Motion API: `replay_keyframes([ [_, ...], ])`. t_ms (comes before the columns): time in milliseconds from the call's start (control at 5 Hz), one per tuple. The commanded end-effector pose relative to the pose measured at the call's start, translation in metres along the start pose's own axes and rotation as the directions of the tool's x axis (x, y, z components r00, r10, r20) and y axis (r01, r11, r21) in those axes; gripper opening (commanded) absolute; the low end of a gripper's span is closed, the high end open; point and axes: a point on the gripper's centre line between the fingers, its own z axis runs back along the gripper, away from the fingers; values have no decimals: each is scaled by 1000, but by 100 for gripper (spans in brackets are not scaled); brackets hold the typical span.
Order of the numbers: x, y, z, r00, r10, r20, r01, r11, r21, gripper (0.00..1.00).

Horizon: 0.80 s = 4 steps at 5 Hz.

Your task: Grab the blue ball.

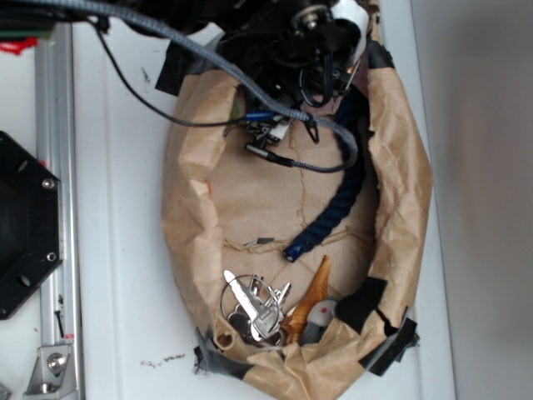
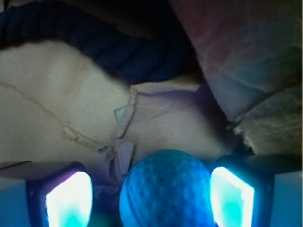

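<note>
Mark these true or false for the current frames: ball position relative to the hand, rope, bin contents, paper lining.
1. The round textured teal-blue ball sits between the two fingers of the hand. True.
2. The fingers are clamped tight on the ball. False: a gap shows on each side in the wrist view.
3. The long dark navy braided rope lies on the crumpled brown paper lining. True.
4. The rope is coiled around the ball. False: it lies beyond the ball, apart from it.
5. Metal airplane-shaped pieces lie at the bin's end far from the hand. True.
</note>
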Motion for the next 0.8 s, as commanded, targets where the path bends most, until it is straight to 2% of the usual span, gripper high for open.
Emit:
replay_keyframes([
  [0,-13,16,-27,1000,7,-27,-7,1000,5,100],
  [200,-14,11,-38,999,15,-52,-15,1000,1,0],
  [600,-12,9,-23,999,-13,-47,16,997,72,0],
])
